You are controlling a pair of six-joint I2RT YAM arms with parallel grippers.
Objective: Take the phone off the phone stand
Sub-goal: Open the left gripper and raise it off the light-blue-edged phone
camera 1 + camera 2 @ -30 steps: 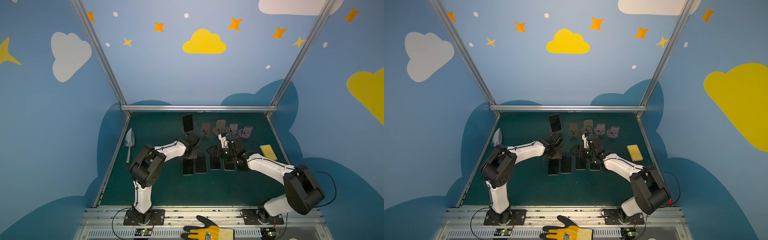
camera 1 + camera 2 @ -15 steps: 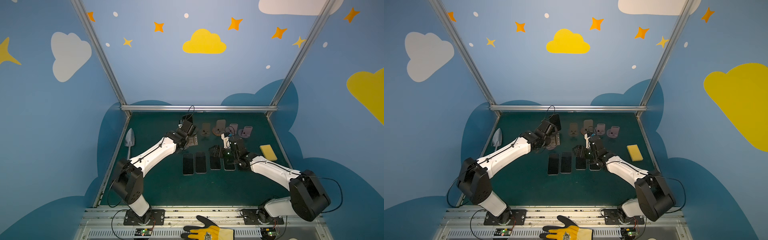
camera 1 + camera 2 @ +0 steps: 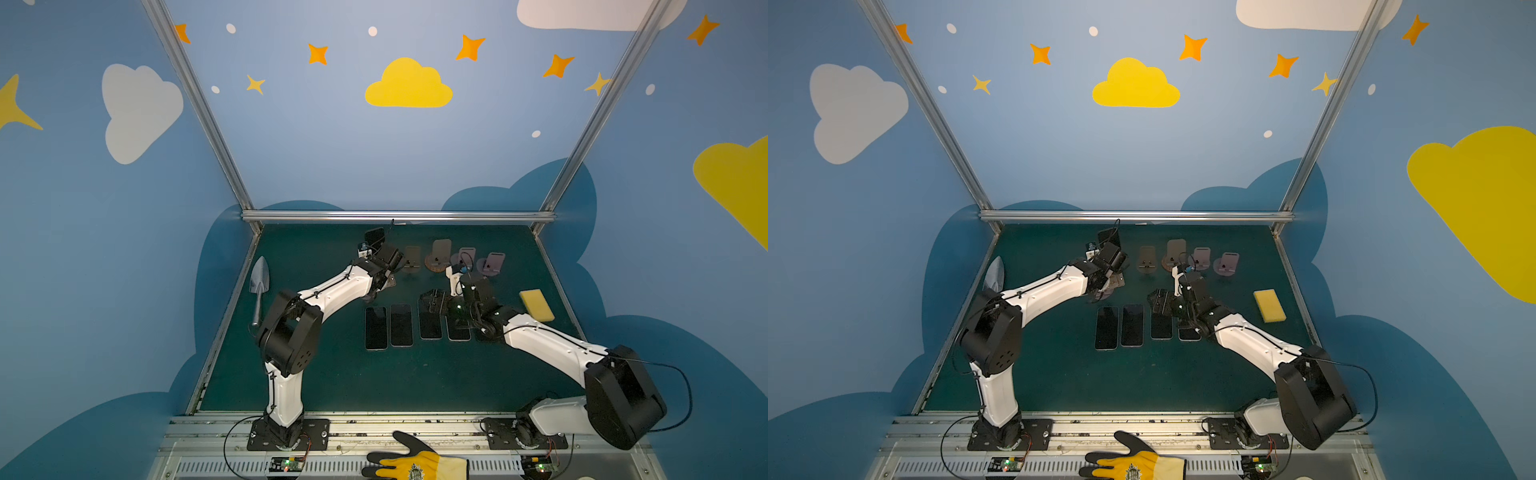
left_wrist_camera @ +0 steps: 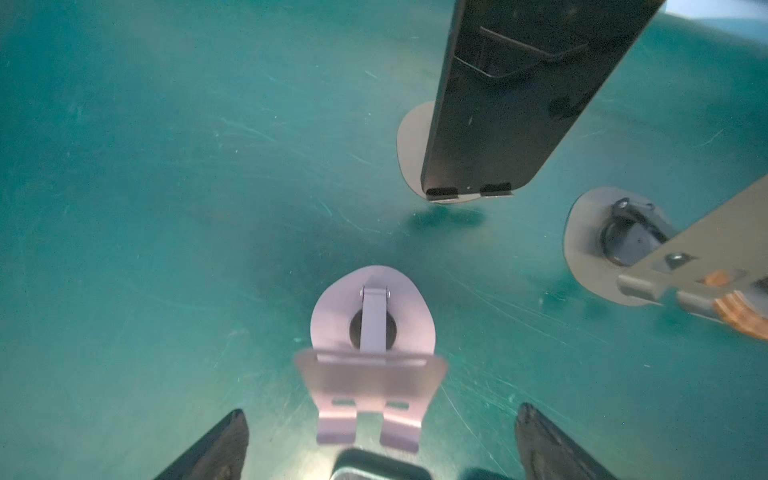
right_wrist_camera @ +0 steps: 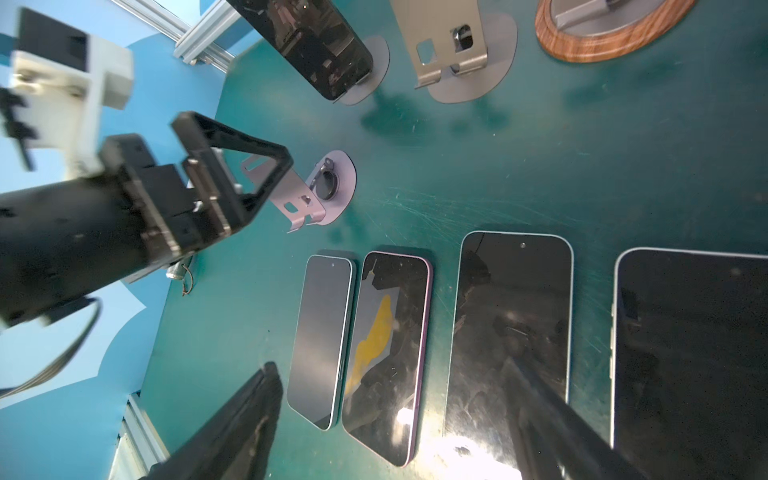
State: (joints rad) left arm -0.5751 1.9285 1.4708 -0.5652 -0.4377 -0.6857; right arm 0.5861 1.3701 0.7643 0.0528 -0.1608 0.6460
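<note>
A dark phone [image 3: 374, 237] [image 3: 1109, 237] leans on its stand at the back left of the green table; the left wrist view shows the phone [image 4: 511, 95] from close by. My left gripper [image 3: 384, 284] [image 4: 382, 419] is open just in front of it, its fingers [image 4: 232, 436] either side of an empty lilac stand [image 4: 370, 353] [image 5: 316, 191]. My right gripper [image 3: 432, 301] [image 5: 390, 365] hangs open over several phones lying flat, among them a purple-edged one [image 5: 386, 353].
More empty stands [image 3: 440, 253] line the back, one with a wooden base [image 5: 615, 33]. A yellow sponge [image 3: 536, 305] lies at the right, a trowel [image 3: 259, 286] at the left edge. A glove rests on the front rail.
My left gripper has opened and moved from the row of flat phones toward the back, ending over the lilac stand. The right arm has hardly moved.
</note>
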